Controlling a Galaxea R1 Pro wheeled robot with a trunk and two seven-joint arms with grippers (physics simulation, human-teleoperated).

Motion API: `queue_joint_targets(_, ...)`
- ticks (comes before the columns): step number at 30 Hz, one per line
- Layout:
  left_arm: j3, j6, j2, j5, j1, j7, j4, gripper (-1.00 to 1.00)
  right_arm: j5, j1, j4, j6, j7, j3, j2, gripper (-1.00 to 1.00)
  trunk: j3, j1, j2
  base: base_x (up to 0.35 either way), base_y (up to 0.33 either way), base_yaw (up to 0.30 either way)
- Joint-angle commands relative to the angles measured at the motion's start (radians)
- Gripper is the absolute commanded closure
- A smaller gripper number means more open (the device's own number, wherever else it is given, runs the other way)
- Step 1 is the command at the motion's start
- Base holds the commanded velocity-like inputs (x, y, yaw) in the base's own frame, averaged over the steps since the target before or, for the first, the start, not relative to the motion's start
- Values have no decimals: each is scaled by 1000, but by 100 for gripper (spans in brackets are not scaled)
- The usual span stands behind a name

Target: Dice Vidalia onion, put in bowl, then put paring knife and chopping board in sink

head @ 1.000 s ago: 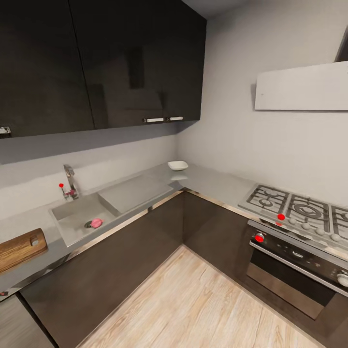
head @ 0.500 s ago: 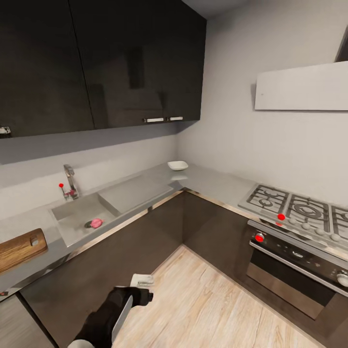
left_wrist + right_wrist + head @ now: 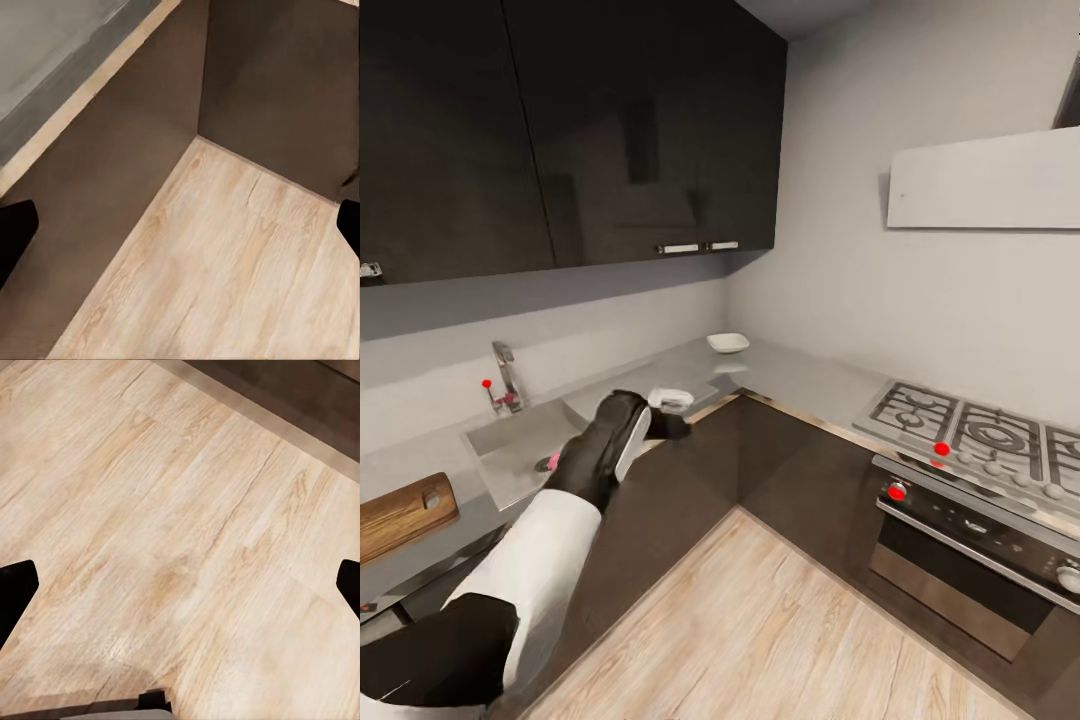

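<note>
The Vidalia onion (image 3: 554, 461) sits in the sink (image 3: 510, 450) by the drain, mostly hidden behind the left arm. Chopping board (image 3: 402, 514) is on the worktop (image 3: 660, 385) just beside the sink, and the bowl (image 3: 728, 342) is way off in the corner. Left gripper (image 3: 672, 412) hangs over the worktop edge, fingers spread wide. Right gripper (image 3: 180, 577) is spread wide too, over the wooden floor (image 3: 187, 532).

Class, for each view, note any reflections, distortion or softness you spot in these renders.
Head view: wide-angle bending of walls; glossy upper cabinets mirror the room; countertop reflects the bowl. Left wrist view: soft cabinet fronts. Right wrist view: floor grain slightly blurred.
</note>
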Motion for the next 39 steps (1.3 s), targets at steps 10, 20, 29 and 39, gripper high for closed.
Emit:
queue_joint_targets(10, -1, -15, -4, 9, -554, 0, 555, -100, -6, 0, 10, -4, 0, 3, 13, -100, -2, 1, -2, 0, 0, 0)
queue_joint_targets(20, -3, -53, 4, 13, -604, -3, 611, -100, -6, 0, 15, -5, 0, 3, 14, -100, -2, 1, -2, 1, 0, 0)
queue_joint_targets(29, -4, -56, 10, 11, -588, -2, 617, -100, -7, 0, 15, -5, 0, 3, 14, -100, -2, 1, -2, 219, 0, 0)
queue_joint_targets(39, -4, -58, 12, 10, -551, -2, 613, -100, -7, 0, 15, -3, 0, 3, 16, -100, -2, 1, -2, 317, 0, 0)
